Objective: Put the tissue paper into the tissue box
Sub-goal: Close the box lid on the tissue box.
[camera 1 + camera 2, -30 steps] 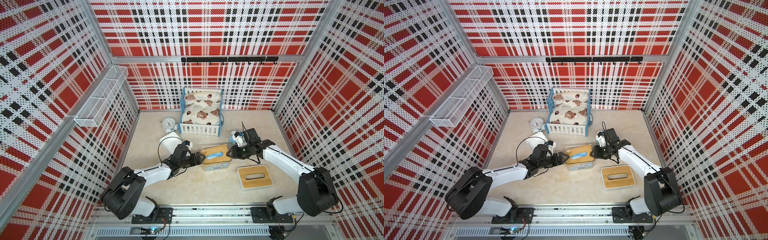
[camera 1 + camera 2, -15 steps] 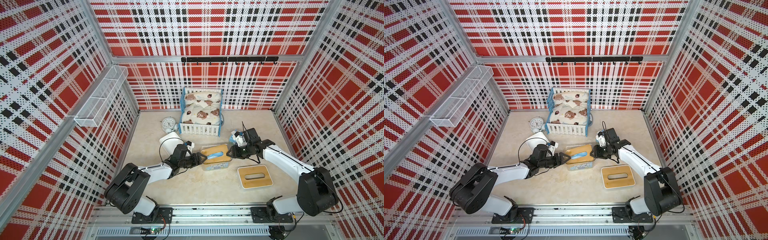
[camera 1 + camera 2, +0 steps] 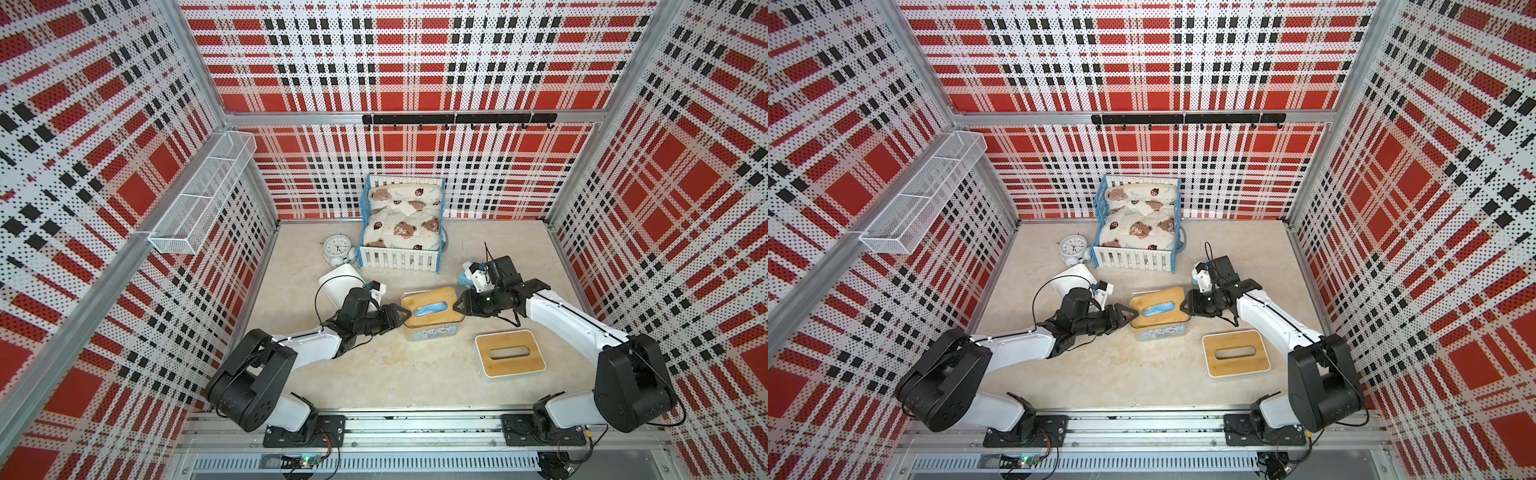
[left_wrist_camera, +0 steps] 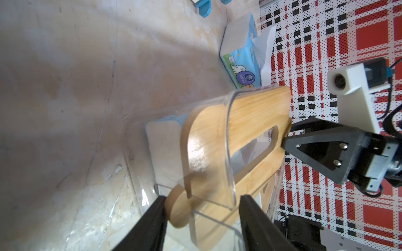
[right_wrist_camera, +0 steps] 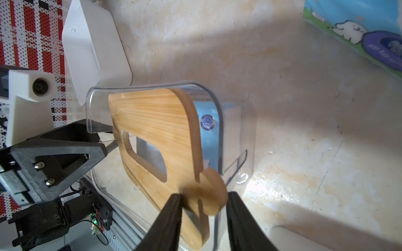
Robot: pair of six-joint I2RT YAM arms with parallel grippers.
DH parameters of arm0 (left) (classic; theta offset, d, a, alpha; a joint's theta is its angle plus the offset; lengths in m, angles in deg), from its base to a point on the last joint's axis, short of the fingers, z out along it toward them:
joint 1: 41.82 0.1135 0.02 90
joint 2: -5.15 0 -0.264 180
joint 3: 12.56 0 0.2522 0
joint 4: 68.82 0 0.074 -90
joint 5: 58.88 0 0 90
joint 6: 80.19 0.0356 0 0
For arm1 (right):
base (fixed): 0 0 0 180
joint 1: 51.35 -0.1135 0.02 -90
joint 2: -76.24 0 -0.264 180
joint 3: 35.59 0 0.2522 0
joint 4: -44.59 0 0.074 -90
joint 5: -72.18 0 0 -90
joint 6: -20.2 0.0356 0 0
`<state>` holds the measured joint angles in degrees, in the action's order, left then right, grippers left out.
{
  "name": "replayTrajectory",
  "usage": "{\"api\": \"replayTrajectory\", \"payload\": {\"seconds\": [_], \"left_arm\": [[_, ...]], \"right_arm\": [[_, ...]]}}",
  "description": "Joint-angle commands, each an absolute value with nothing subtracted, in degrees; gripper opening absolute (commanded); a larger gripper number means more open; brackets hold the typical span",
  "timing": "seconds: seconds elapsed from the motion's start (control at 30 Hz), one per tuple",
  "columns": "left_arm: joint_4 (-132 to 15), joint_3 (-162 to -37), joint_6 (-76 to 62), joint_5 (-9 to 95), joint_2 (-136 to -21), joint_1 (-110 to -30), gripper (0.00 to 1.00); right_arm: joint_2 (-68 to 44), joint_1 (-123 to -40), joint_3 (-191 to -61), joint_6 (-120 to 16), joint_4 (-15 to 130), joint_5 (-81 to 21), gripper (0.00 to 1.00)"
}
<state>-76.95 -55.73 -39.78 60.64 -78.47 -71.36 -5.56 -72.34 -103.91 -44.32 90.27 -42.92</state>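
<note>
At the centre of both top views, on the pale stone-look surface (image 3: 395, 382), stands the clear tissue box (image 3: 432, 333) (image 3: 1160, 333). 1 pack of tissue paper (image 3: 428, 309) sits inside it, its light-blue wrap showing through the slot and the clear wall. The bamboo lid (image 3: 419, 297) (image 4: 250, 117) lies askew on the rim, tilted in both wrist views.

The left jaws, at the lid's left end in the frame, stand apart around it. In the left wrist view 1 finger (image 4: 152, 217) touches the wood's rounded lip and the other sits just beside the top face. The right jaws are clamped on the lip at the opposite end, with a finger (image 5: 169, 217) pressed to each side.

A 2nd pack (image 3: 464, 279) (image 4: 239, 63) lies on the surface just above and right of the box, with white sheets sticking out. At lower right sits a white lidded box (image 3: 519, 368). An open white container (image 3: 336, 278) sits to the upper left of the clear one.
</note>
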Motion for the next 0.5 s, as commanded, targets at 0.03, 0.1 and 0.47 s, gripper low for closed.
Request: {"api": "replayTrajectory", "payload": {"seconds": [0.03,0.1,0.47], "left_arm": [[-80.19,-55.23,-39.41,62.59,-76.85,-71.31,0.51],[-80.19,-55.16,-39.36,62.59,-76.99,-71.18,0.48],[-80.12,-54.98,-38.83,61.40,-78.06,-71.23,0.38]], "right_arm": [[-6.20,-72.79,-103.92,-44.39,89.97,-42.78,0.40],[-6.20,-72.80,-104.26,-44.54,90.23,-42.59,0.40],[-6.55,-72.79,-105.62,-44.64,90.92,-42.51,0.42]]}}
